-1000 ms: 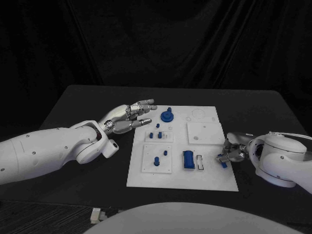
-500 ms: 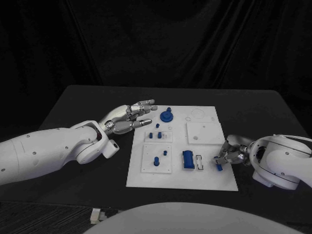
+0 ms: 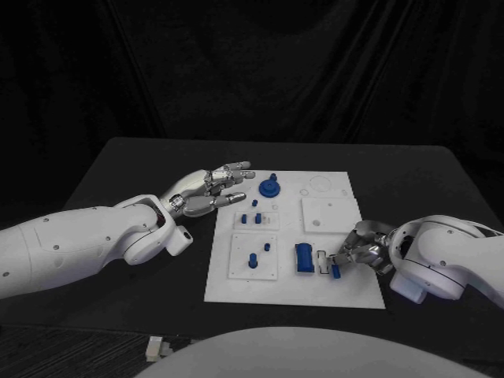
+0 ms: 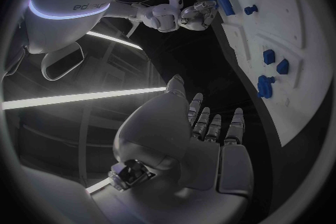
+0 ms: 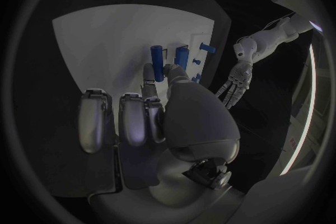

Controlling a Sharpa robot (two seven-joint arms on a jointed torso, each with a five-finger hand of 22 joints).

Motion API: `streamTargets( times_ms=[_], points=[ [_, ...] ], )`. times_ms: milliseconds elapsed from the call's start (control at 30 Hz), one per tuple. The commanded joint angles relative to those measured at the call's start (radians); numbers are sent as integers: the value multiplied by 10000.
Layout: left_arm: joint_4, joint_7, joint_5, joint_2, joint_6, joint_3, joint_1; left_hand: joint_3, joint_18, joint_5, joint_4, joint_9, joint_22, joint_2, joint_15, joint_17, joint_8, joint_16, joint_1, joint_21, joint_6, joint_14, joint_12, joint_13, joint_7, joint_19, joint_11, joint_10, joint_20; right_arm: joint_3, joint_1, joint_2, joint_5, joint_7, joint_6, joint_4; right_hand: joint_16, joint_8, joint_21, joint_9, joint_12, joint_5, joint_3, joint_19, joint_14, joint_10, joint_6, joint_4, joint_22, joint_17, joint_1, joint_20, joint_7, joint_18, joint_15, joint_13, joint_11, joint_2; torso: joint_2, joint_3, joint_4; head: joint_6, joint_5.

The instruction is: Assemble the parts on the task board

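Fingers of the left hand (image 3: 210, 189) spread empty beside the task board (image 3: 334, 211); right hand (image 3: 362, 250) pinches a blue part (image 3: 335, 270)

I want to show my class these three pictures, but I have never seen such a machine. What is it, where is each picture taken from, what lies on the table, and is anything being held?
This is a robot with two white arms, each ending in a silver hand. One picture looks down from its head; the two round ones come from cameras at its wrists, behind each hand.

On the black table lies a white task board with small blue parts, such as a round blue part at its far end and a blue block nearer the robot.

The left hand hovers beside the board's far left corner, fingers spread, holding nothing. The right hand is over the board's near right area and pinches a small blue piece right next to the blue block.
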Motion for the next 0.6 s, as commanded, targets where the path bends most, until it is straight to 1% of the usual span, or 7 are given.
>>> streamTargets(
  times_ms=[33, 333, 500, 600],
  points=[
    [11, 510, 21, 17, 119, 8, -13, 35, 181, -36, -3, 7, 13, 30, 86, -7, 40, -16, 106, 48, 14, 12, 40, 14, 45, 70, 66, 22, -1, 2, 18, 81, 843, -27, -352, -82, -46, -17, -38, -15, -41, 0, 540, 443, 489, 924, -4, -455, 2126, -7, -75, 66, 1, 138, -37, 1924, -25, 0, 7, -1, 3, -1, 15],
    [-4, 494, 21, 31, 166, 8, -14, 39, 182, -55, -3, 5, 15, 31, 91, -7, 38, -15, 116, 51, 8, 14, 39, 14, 47, 74, 68, 22, 3, 2, 17, 289, 1184, -23, -526, -279, -63, -53, -66, -32, -56, -34, 584, 433, 482, 919, -71, -430, 2118, -48, -177, 69, 19, 144, -31, 1904, -18, 9, 8, -2, 5, -1, 7],
    [-12, 479, 21, 38, 195, 8, -15, 39, 182, -55, -3, 5, 15, 31, 91, -7, 38, -15, 116, 51, 8, 14, 39, 14, 47, 74, 68, 22, 3, 2, 16, 350, 1217, -34, -583, -369, -59, -75, -65, -42, -59, -251, 638, 436, 485, 918, -120, -410, 2120, -36, -302, 78, 35, 143, -21, 1901, -9, 13, 4, -2, 6, -1, 4],
    [-19, 471, 21, 46, 216, 8, -16, 39, 182, -55, -3, 5, 15, 31, 91, -7, 38, -15, 116, 51, 8, 14, 39, 14, 47, 74, 68, 22, 3, 1, 11, 390, 1198, -40, -599, -418, -61, -77, -80, -43, -61, -290, 651, 431, 484, 918, -127, -402, 2115, -42, -332, 80, 38, 147, -19, 1899, -6, 19, 0, -2, 6, -1, -2]
  ],
)
